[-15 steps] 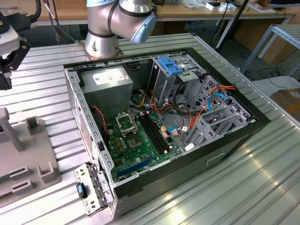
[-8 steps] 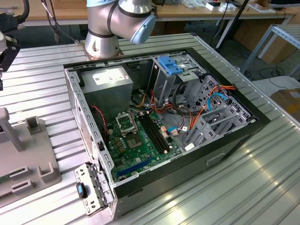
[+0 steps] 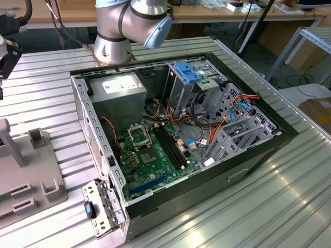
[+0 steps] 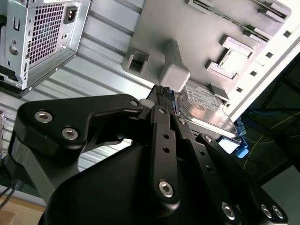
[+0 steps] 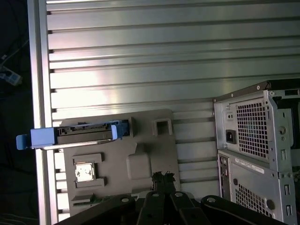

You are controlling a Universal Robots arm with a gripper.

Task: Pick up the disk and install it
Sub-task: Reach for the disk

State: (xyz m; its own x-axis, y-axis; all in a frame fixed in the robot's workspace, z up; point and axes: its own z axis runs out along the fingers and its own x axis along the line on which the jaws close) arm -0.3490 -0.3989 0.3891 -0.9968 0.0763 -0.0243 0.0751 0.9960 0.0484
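In the second wrist view the gripper (image 4: 165, 92) covers the near part of the disk (image 4: 206, 107) with its black body, and a block of the grey fixture (image 4: 174, 75) hides one corner. In the first wrist view the disk (image 5: 75, 135) shows edge-on, its flat face unseen. The arm (image 3: 129, 26) is cut off at the exterior view's upper edge. The grey fixture (image 3: 51, 170) runs off that view's left.

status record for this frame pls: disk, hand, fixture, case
disk: seated in the grey fixture plate, blue frame showing, not held
hand: looks shut, empty, over the fixture plate, apart from the disk
fixture plate: on the slatted table, beside the PC case
PC case: side open, motherboard exposed
install: not yet done
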